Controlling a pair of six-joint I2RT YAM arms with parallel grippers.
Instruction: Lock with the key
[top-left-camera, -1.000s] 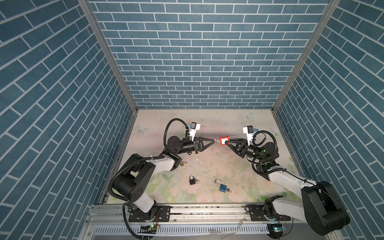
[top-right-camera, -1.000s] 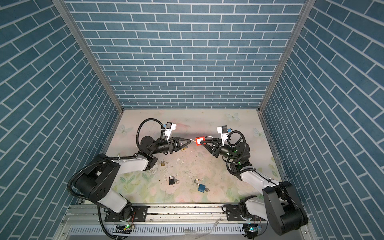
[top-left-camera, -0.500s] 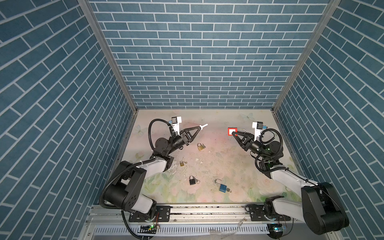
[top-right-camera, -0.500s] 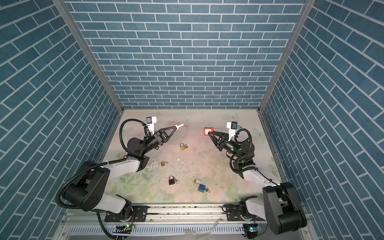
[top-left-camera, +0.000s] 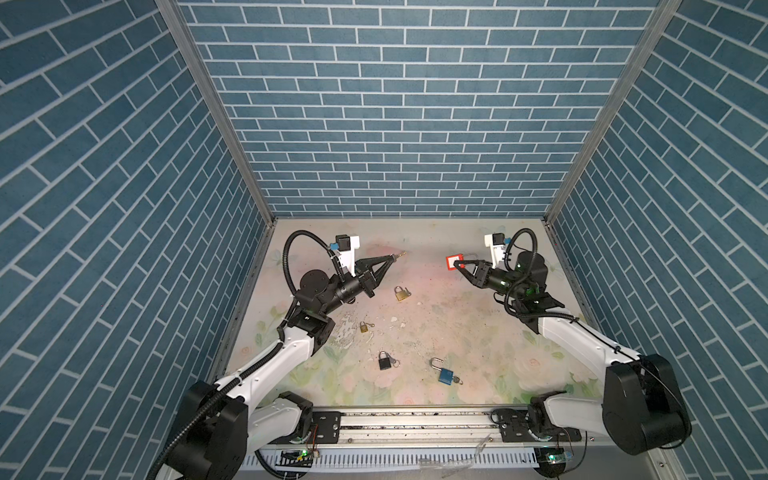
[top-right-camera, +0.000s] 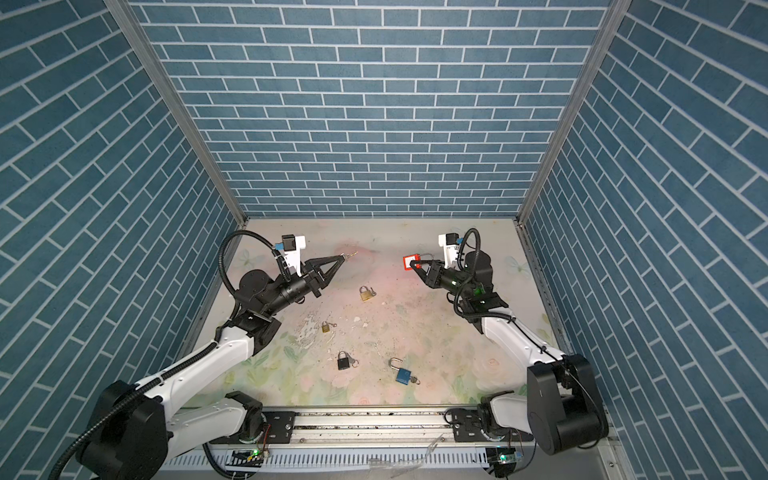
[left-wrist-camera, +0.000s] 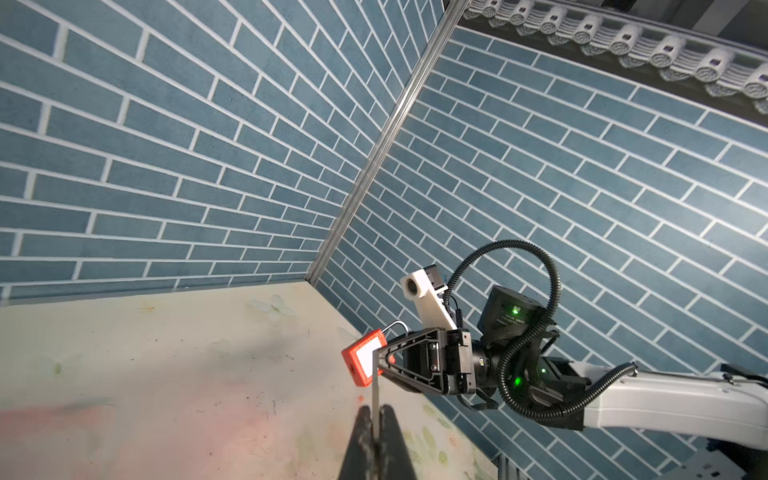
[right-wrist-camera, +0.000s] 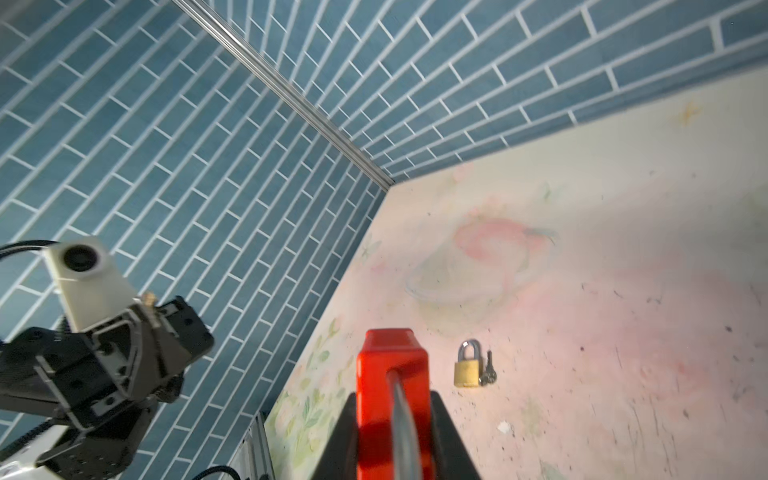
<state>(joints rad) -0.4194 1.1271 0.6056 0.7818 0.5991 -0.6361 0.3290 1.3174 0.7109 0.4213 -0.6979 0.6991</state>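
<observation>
Left end effector (top-left-camera: 388, 258) is clamped shut on the key (top-left-camera: 400, 252). The thin blade sticks out past the tips and shows edge-on in the left wrist view. Right end effector (top-left-camera: 460, 264) is closed on the red padlock (top-left-camera: 453, 262), gripping the body from both sides, with the wire shackle on the wrist side. I can't tell if the shackle is latched.

Both are held up off the worktop (top-left-camera: 457, 324), well apart and roughly facing each other across the middle. The key is not in the lock.

Lying loose on the worktop:
- brass padlock (top-left-camera: 401, 293) with its key beside it
- small brass padlock (top-left-camera: 364, 327)
- black padlock (top-left-camera: 385, 360)
- blue padlock (top-left-camera: 444, 374), shackle swung open

None of them is touched.

Step, as I judge it: both parts are in hand, and the key work at the lock is over.

The next move calls for lowering the red padlock to the worktop to set it down. The blade needs no more pushing in or turning. The right side needs to hold firm until the padlock is down, then let go. The thin blade could slip or twist in the grip.
</observation>
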